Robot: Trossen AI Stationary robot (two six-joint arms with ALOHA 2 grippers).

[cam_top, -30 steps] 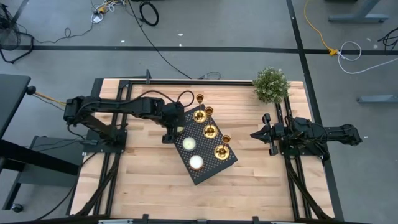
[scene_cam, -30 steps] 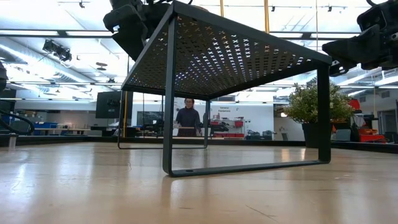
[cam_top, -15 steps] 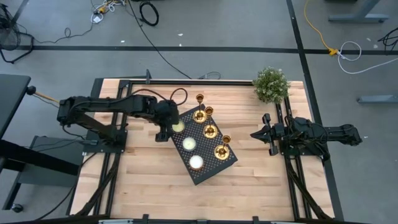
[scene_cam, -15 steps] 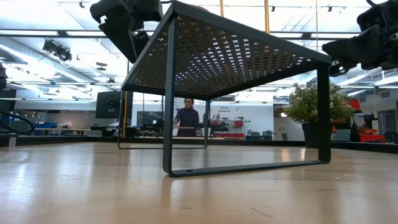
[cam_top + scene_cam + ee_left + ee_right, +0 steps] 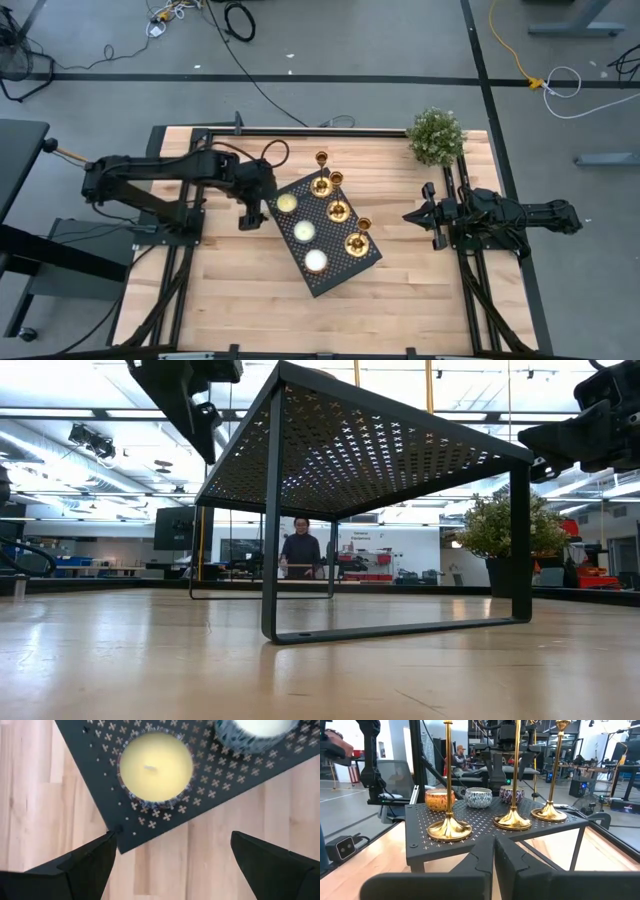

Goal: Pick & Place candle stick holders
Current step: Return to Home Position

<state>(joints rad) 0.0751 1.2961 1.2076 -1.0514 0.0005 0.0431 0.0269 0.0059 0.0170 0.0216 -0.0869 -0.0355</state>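
Released left tool [image 5: 172,840] hovers at the shelf [image 5: 340,270] corner: a low swing could jolt it, toppling the candle stick holders [image 5: 338,211]; right tool [image 5: 494,841] waits clenched.

The shelf [image 5: 340,272] is matt black perforated metal. On it, the candle stick holders [image 5: 449,827] are glossy polished brass. Beneath it, the table [image 5: 235,280] is smooth pale wood.

We count three candle stick holders [image 5: 338,211] and three scented candles [image 5: 304,231], all on one black perforated shelf [image 5: 345,266]. We see one potted plant [image 5: 436,136], one table [image 5: 230,285], and at least one person [image 5: 300,548] in the room beyond.
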